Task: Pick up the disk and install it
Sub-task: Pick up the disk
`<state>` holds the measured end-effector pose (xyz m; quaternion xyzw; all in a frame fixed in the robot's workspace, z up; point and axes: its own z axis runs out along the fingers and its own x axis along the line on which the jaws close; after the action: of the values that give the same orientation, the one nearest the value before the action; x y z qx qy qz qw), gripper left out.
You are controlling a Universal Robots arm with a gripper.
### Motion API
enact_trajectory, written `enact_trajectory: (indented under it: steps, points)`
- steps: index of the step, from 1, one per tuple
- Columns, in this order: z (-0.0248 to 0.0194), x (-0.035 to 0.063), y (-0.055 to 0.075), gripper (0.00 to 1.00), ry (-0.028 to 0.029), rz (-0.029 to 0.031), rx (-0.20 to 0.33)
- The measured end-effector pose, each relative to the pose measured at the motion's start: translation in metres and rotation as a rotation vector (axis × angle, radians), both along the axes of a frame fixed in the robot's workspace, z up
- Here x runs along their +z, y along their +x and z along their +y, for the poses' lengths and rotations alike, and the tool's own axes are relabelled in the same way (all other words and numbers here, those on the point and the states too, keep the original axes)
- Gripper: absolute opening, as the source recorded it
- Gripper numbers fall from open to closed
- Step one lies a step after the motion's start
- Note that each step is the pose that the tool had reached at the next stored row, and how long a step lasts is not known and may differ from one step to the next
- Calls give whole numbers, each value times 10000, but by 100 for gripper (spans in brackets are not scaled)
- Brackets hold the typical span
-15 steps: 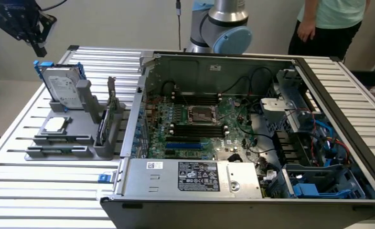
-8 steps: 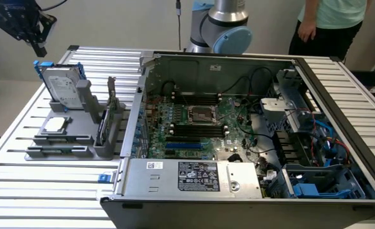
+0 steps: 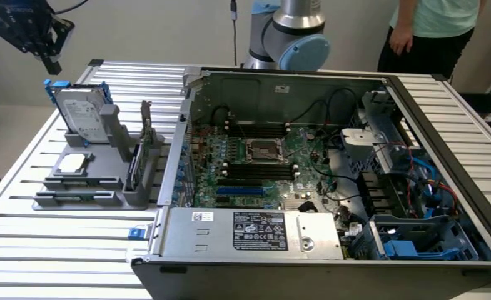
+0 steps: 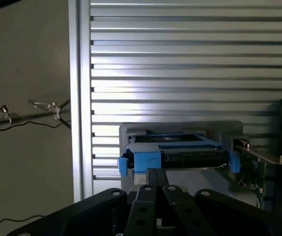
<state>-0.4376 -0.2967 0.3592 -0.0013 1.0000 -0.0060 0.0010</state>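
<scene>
Hovering above the disk (image 3: 82, 112), its white label (image 3: 80, 111) unreadable, the fingers (image 3: 52, 61) are closed on nothing.

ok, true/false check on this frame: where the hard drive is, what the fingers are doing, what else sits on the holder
1. The silver-grey metal hard drive in its blue plastic caddy stands upright in the grey plastic holder. True.
2. The fingers are clamped on the drive. False: they are shut on nothing, above the drive and apart from it.
3. The drive sits inside the open computer case. False: it is in the holder, to the exterior view's left of the case.
4. A small square silver chip lies flat on the holder. True.
</scene>
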Motion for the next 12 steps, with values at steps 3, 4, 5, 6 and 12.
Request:
enact_trajectory:
  steps: [3,4,5,6,12]
  points:
    - [3,-1,0,11,97,-2,319]
    - [3,-1,0,11,133,-2,464]
    - [3,0,0,11,168,0,603]
    - [3,0,0,11,197,-1,748]
    - [2,0,-1,11,230,10,1814]
